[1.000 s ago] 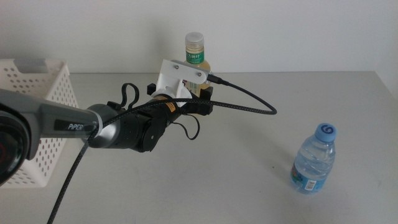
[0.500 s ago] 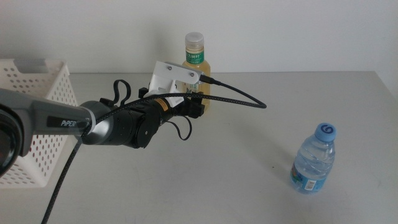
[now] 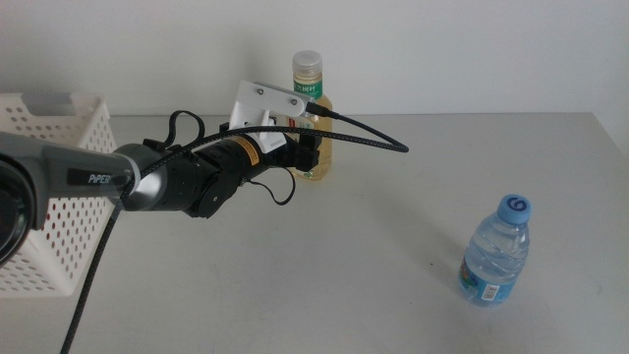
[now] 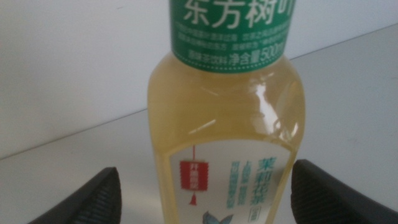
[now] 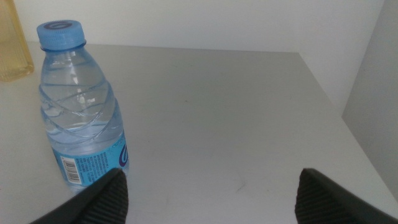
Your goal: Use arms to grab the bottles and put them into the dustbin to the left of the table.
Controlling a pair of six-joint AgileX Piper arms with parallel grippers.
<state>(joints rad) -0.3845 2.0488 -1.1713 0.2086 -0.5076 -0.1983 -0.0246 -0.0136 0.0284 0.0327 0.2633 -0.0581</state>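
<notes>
- We see a light-grey table [image 3: 413, 226] set against a white wall.
- The left gripper [image 3: 307, 157] reaches in from the left to the tea bottle [image 3: 311, 113], which stands upright near the table's far edge. In the left wrist view its jaws sit wide apart — one on each side of the bottle, not touching it.
- The white dustbin [image 3: 54, 187] stands at the left edge.
- The water bottle [image 3: 496, 248] stands upright at the near right, well apart from the tea bottle.
- The right gripper [image 5: 211, 193] waits — jaws spread, with the water bottle just beyond one jaw.
</notes>
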